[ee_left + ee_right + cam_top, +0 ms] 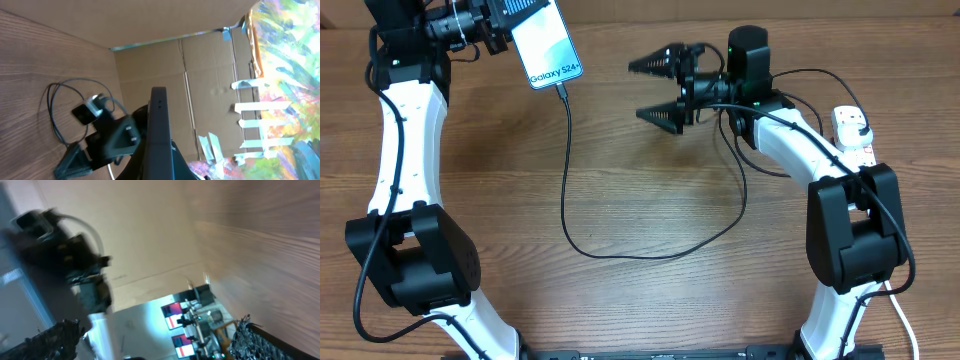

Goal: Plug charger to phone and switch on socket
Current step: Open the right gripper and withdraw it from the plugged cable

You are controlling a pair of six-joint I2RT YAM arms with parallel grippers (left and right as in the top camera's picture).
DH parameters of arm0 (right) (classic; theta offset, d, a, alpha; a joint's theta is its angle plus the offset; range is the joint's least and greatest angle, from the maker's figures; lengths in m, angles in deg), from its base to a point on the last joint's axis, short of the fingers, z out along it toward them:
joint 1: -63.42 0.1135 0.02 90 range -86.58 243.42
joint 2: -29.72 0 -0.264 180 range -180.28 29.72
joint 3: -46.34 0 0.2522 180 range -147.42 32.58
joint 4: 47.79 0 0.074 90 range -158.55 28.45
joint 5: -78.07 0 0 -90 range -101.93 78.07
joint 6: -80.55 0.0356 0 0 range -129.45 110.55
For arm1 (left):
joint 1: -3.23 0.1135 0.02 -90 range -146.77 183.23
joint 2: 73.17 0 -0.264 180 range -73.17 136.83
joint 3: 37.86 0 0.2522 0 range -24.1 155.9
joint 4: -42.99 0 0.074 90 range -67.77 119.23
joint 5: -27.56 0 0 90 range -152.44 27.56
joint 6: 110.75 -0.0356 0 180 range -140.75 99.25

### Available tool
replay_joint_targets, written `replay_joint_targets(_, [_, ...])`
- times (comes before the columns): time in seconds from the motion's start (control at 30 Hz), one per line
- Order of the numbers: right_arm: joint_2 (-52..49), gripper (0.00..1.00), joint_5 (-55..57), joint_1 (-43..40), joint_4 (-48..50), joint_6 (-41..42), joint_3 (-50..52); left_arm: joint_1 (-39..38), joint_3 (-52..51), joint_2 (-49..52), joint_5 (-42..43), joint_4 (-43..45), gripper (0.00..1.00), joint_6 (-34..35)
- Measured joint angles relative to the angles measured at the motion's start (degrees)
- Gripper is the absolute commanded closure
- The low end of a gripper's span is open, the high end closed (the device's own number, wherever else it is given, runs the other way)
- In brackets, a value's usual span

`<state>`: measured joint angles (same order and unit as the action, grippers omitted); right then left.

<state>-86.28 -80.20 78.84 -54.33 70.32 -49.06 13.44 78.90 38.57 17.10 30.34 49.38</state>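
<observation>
Table: brown wood [650,300], with both arms reaching over it from the near side.
Phone: the phone [547,45] is at the far left, lifted up off the wood, with its blue screen facing up.
Left gripper: the left gripper [503,28] is closed on the top end of the phone and holds it.
Cable: the thin black cable [566,180] looks pushed into the bottom end of the phone. It runs down, loops across the wood and goes up toward the right arm. Where its plug ends is hidden.
Socket: the white socket [855,135] lies at the far right, partly under the right arm.
Right gripper: the right gripper [660,90] is wide apart and holds nothing. It points left, well away from the socket.
Step now: I think it is turning the socket on.
How to do it well: bring the right gripper back over the socket, close it to make one tip, and press down gently on the switch. Keep the phone steady so the cable does not pull out.
Not sure: the switch is too small to pick out.
</observation>
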Motion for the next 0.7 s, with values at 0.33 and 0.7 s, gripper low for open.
replay_joint_targets(0.33, [0.0, 0.0, 14.3, 0.1, -36.3, -24.2, 0.0, 0.0, 0.0, 0.0, 0.2, -1.5, 0.96, -0.8])
replay_joint_targets(0.7, [0.0, 0.0, 33.3, 0.1, -49.0, -35.3, 0.0, -3.3, 0.0, 0.0, -0.3, -18.1, 0.96, -16.9])
